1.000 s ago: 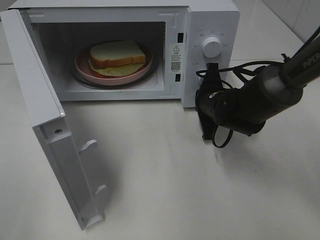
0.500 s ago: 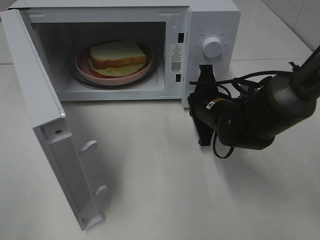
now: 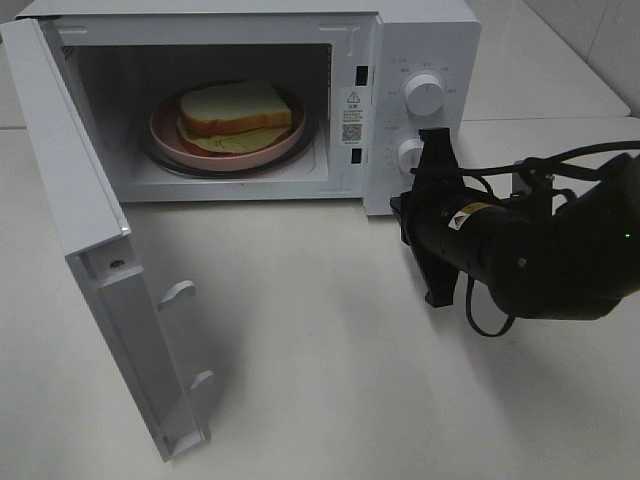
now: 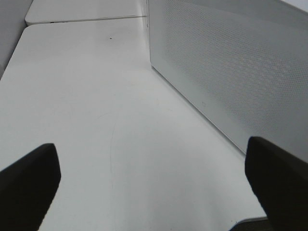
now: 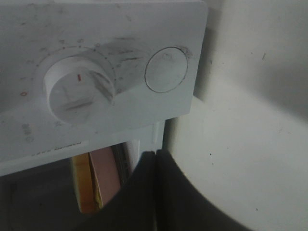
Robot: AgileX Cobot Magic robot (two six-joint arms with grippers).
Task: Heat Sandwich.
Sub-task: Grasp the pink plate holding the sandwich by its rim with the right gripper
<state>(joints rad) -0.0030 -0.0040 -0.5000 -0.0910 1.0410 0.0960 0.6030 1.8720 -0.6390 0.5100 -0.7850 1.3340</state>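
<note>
The sandwich (image 3: pixel 237 108), pale bread with a brown crust and leafy filling, lies on a round pink plate (image 3: pixel 165 128) inside the open white microwave (image 3: pixel 425 35). My right gripper (image 3: pixel 403 215) is shut and empty. It hovers in front of the control panel, just right of the oven opening and turned on its side. In the right wrist view its shut fingers (image 5: pixel 155 192) point at the panel below a dial (image 5: pixel 77 91). The sandwich crust (image 5: pixel 85 188) and plate edge (image 5: pixel 108 173) show at the opening. My left gripper (image 4: pixel 154 192) is open and empty over bare table.
The microwave door (image 3: pixel 90 230) swings out wide to the front left, with its latch hooks (image 3: pixel 178 292) on the inner side. The panel has two dials (image 3: pixel 424 93) (image 3: pixel 410 153) and a round button (image 5: pixel 166 69). A perforated white panel (image 4: pixel 231 72) stands beside my left gripper.
My right gripper has pulled back to the right and toward the front, away from the panel, uncovering the lower dial. The sandwich, plate and door have not moved.
</note>
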